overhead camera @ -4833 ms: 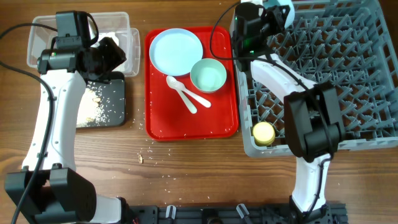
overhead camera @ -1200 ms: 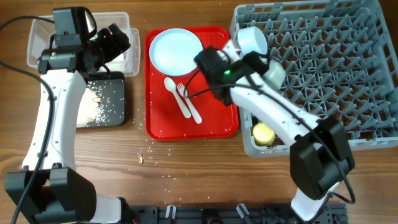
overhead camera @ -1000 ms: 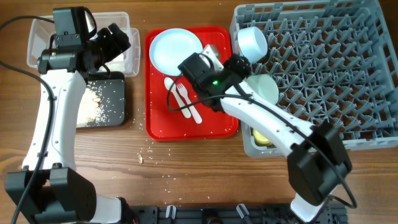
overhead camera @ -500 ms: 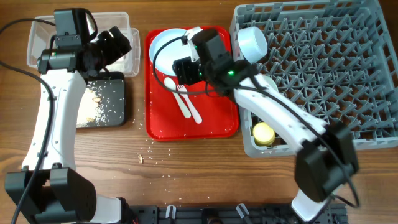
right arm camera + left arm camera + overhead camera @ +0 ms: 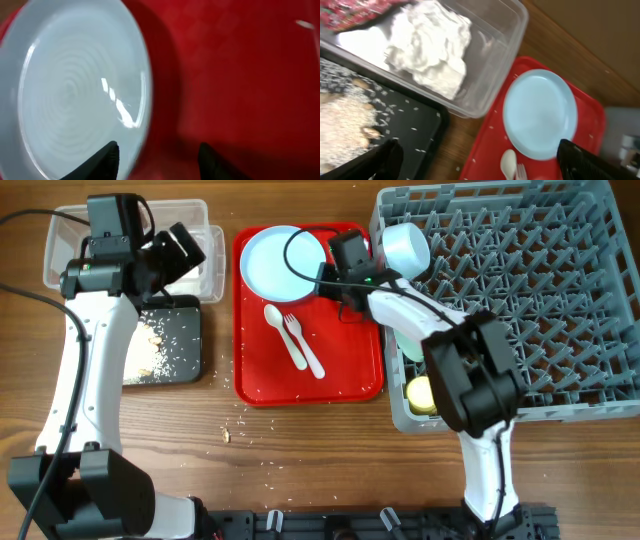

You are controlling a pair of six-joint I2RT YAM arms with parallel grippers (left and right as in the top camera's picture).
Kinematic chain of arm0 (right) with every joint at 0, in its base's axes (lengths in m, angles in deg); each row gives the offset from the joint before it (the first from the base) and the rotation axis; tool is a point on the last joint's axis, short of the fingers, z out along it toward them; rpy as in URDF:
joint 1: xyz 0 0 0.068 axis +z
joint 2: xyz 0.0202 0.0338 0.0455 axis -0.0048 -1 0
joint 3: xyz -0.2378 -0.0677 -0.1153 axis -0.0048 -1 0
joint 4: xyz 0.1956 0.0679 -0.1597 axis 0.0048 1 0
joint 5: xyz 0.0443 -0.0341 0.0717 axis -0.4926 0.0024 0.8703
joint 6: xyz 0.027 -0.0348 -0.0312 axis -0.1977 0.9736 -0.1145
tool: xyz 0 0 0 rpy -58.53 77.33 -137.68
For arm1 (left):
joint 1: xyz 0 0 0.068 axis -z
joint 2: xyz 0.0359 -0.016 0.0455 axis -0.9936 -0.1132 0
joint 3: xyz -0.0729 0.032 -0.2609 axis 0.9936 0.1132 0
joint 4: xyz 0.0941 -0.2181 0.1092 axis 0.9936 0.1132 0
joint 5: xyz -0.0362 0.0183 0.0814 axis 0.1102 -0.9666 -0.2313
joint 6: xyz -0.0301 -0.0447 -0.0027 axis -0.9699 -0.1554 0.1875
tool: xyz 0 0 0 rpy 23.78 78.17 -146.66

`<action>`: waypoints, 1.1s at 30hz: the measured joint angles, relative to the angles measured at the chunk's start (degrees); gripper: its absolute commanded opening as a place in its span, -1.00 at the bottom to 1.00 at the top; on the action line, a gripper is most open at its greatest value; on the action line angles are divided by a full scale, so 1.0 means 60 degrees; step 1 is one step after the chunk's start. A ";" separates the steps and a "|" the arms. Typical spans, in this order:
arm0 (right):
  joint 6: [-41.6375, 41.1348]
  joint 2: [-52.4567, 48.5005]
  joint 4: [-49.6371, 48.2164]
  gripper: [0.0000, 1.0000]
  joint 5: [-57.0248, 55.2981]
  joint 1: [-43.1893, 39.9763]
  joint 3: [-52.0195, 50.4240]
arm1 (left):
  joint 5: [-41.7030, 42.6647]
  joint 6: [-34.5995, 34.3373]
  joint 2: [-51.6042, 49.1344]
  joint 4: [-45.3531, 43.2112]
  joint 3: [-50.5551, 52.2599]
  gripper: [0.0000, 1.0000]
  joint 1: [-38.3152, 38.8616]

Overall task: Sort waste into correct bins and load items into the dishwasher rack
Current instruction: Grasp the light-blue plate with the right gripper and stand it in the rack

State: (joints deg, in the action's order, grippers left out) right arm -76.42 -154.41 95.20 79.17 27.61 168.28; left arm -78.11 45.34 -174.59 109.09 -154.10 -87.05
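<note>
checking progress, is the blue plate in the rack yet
No, the plate lies on the red tray, left of the dishwasher rack.

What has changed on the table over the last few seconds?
The right arm set the first bowl in the rack, carried the second bowl there from the tray, then swung back left. The right fingers now stand open either side of the plate rim. The fork and spoon turned slightly. Left arm and cup stayed.

Pale blue plate [image 5: 283, 260], white spoon [image 5: 273, 314] and fork [image 5: 308, 352] flat on red tray [image 5: 350, 370]
</note>
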 measured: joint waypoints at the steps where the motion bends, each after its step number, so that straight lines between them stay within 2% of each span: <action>1: -0.0025 -0.0098 0.0058 -0.07 0.0058 0.0007 0.0182 | -0.0255 0.0000 0.0000 0.0000 0.0000 1.00 0.0000; 4: -0.0153 -0.0597 0.0280 -0.36 0.0219 0.0062 0.1093 | -0.1126 -0.0004 0.0000 -0.0004 0.0000 1.00 0.0000; 7: -0.0168 -0.0674 0.1075 -0.74 0.0255 0.0062 0.1180 | -0.1330 0.0000 0.0000 -0.0004 0.0000 1.00 0.0000; 9: -0.0178 -0.0674 0.1650 -0.91 0.0280 0.0062 0.1319 | -0.1384 0.0000 0.0000 -0.0004 0.0000 1.00 0.0000; 16: 0.0168 -0.0750 0.3577 -0.91 0.0273 0.0080 0.2259 | -0.1410 -0.0004 0.0000 -0.0004 0.0000 1.00 0.0000; 19: 0.0933 -0.0630 0.4397 -0.91 0.0011 0.0011 0.3246 | -0.1413 -0.0004 -0.0004 0.0000 0.0000 1.00 0.0000; 22: 0.1767 0.0437 0.5257 -0.91 -0.0532 -0.0233 0.3479 | -0.1417 0.0000 -0.0004 0.0000 0.0000 1.00 0.0000; 25: 0.2718 0.2838 0.6288 -0.91 -0.2597 -0.0696 0.3752 | -0.1417 0.0000 -0.0004 0.0022 0.0000 1.00 0.0000; 28: 0.3599 0.4776 0.7461 -0.91 -0.5541 -0.1209 0.4033 | -0.1421 0.0000 -0.0004 0.0029 0.0000 1.00 0.0000; 30: 0.4564 0.5311 0.7981 -0.91 -0.7049 -0.1599 0.4105 | -0.1443 0.0000 -0.0004 0.0029 0.0000 1.00 0.0000; 33: 0.6772 0.5180 0.8204 -0.91 -0.8109 -0.2284 0.4036 | -0.1443 -0.0004 -0.0004 0.0025 0.0000 1.00 0.0000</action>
State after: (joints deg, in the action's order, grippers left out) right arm -35.79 -123.33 144.42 30.51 13.90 192.50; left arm -86.77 45.31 -174.61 109.24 -154.10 -87.05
